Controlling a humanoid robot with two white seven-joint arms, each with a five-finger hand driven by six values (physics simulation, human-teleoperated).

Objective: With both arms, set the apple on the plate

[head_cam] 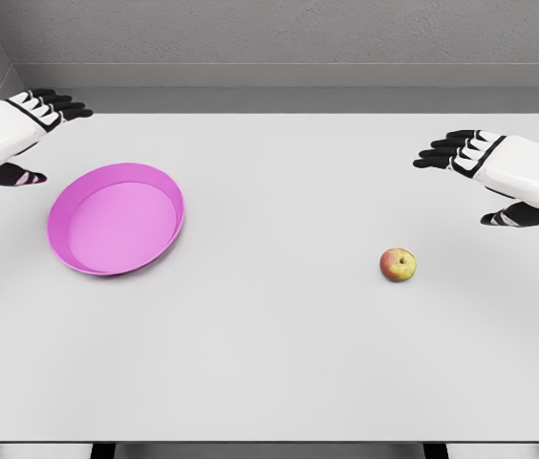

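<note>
Apple (398,265) alone on table; left hand (16,129), right hand (499,172) spread, empty.

One apple (398,265), one plate (169,232), two hands.

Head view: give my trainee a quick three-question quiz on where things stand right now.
1. True or false: the apple already lies in the pink plate.
2. Which hand is nearer the apple? A) left hand B) right hand
3. Fill in: both hands hold ____.

Key: 1 false, it sits on the table apart from the plate; 2 B; 3 nothing, fingers are open.
</note>
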